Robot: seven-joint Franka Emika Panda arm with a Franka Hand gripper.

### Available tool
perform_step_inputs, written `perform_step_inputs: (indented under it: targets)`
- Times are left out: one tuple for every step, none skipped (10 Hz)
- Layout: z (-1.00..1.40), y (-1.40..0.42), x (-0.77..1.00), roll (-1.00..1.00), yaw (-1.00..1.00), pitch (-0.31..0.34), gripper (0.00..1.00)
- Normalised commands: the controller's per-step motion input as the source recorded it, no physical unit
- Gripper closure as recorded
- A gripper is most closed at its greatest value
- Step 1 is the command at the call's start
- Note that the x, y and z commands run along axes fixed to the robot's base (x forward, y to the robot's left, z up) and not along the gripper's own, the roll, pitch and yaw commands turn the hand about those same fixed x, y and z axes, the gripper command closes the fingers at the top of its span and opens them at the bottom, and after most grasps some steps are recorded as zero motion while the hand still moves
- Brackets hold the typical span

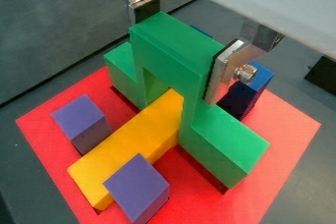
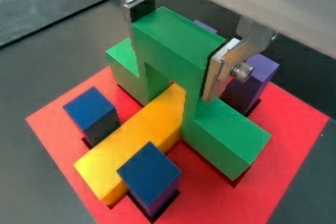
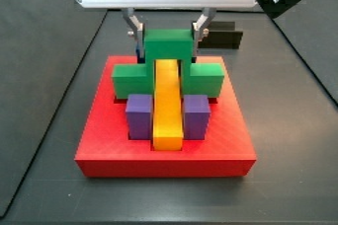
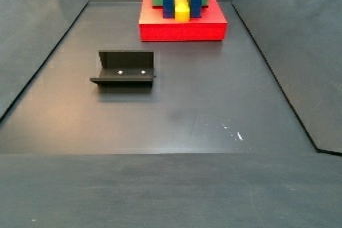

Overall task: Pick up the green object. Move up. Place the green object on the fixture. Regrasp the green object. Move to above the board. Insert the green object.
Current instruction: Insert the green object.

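The bright green plastic piece (image 1: 184,81) is seen as smooth and matt, held just above the flat red plastic board (image 3: 165,145), also matt. The gripper (image 3: 168,24), over the board at its far side, is fitted with flat silver fingers (image 1: 231,67) of brushed metal. The dark floor (image 4: 174,122) appears dull, faintly scuffed.

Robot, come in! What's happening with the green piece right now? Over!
Gripper over the red board, fingers either side of the green piece. Green piece straddles the yellow bar. Fixture empty. Nothing in the way.
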Motion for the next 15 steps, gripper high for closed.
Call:
perform_step_inputs:
  targets:
    - [-0.14,0.0,0.0,0.07,0.0,0.0,1.0]
    - [-0.16,0.0,0.0,0.07,0.0,-0.006,1.0]
    - [-0.12,-0.02,0.0,0.02,0.0,-0.004,1.0]
    - [-0.05,-0.06,0.0,0.0,-0.04,-0.01,1.0]
    - [-0.05,-0.06,0.0,0.0,-0.08,-0.019,1.0]
    - [-0.06,-0.05,0.01,0.0,-0.07,-0.007,1.0]
    - [-0.09,-0.02,0.03,0.0,-0.07,0.0,1.0]
    - [-0.11,0.0,0.08,0.0,-0.08,0.0,1.0]
    - [-0.17,0.0,0.19,0.0,-0.09,0.0,1.0]
    - [-0.25,0.03,0.24,0.0,-0.07,0.0,1.0]
    - [-0.28,0.0,0.21,0.0,-0.06,0.0,1.0]
    - [-0.38,0.0,0.08,0.01,-0.05,-0.054,1.0]
    - [-0.5,-0.04,0.03,0.06,-0.03,-0.084,1.0]
    - [-0.57,-0.04,0.0,0.07,-0.02,-0.107,1.0]
    - [-0.65,-0.07,0.0,0.09,0.0,-0.149,1.0]
